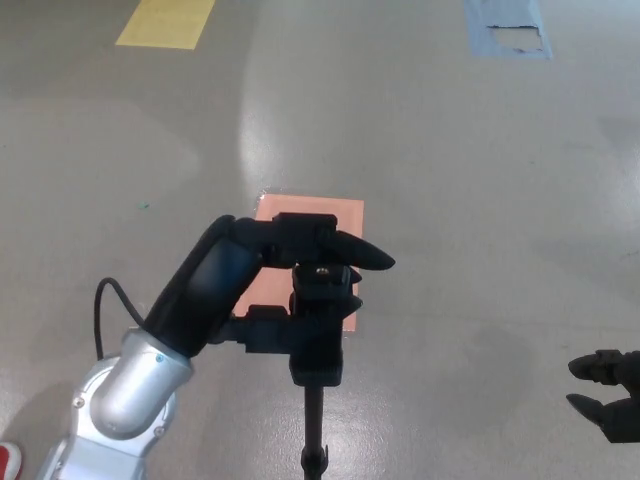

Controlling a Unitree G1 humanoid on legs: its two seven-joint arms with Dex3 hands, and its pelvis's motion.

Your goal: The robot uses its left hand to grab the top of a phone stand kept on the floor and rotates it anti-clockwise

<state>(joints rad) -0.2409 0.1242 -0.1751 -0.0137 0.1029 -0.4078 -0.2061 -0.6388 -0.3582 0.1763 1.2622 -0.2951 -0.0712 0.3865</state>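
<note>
Left hand (265, 262) reaching in from lower left, fingers clamping one phone stand (320, 320) at top; right hand (606, 392) hanging low, fingers apart.

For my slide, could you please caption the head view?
Left hand grips the phone stand's top above a pink floor patch.

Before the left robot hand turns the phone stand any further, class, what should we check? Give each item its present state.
1. Left robot hand on the top of the phone stand: ok.
2. Grip firm enough to turn it: cannot tell.
3. Stand's pole upright: ok.
4. Stand's feet steady on the floor: cannot tell, out of view.
5. Right robot hand clear of the stand: ok.
6. Orange floor marking bare: ok.
</note>
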